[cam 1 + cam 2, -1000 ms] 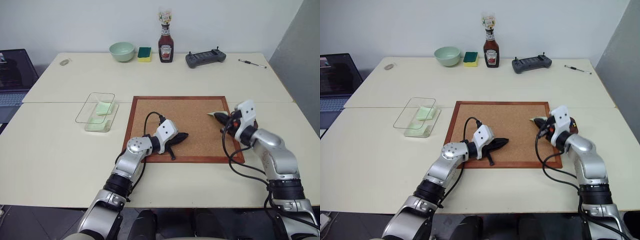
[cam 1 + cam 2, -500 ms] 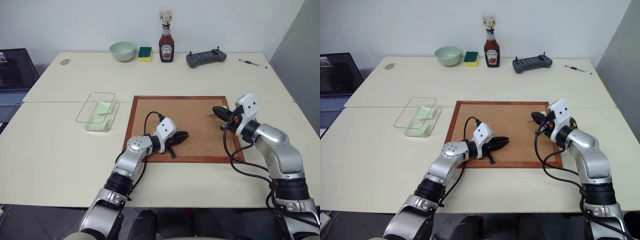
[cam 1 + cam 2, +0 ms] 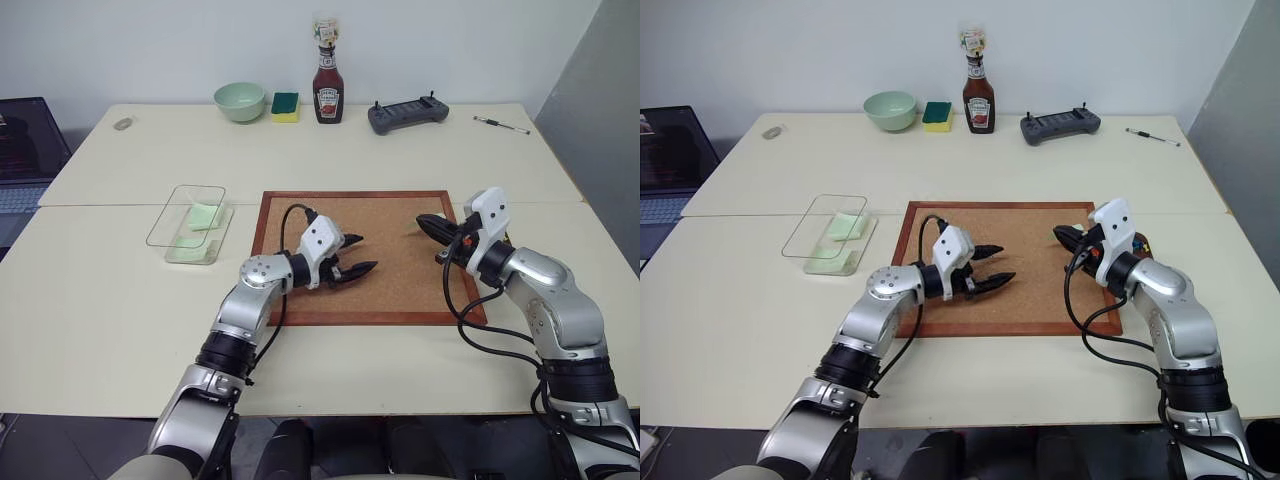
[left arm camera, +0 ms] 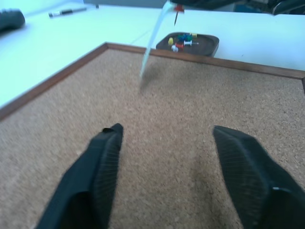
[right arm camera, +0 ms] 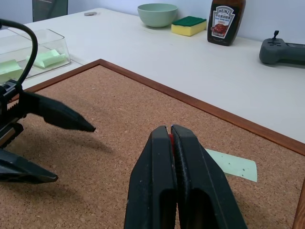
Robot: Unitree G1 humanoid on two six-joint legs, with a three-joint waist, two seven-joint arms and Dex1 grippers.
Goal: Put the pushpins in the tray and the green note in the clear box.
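The right tool (image 5: 170, 131) is closed on a red pushpin (image 4: 177, 8). The green note (image 4: 153, 43) seems to hang from this pin, above the cork board (image 3: 390, 290), toward the desk's right edge. The note is pale, thin and limp. It may tear or fall into the tray (image 4: 209, 45) together with the pin. The left tool (image 4: 167, 131) is wide open and holds nothing.

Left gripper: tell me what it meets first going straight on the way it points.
Probably the pale green paper note beneath the right gripper, after crossing the wood-framed cork board; depth is unclear.
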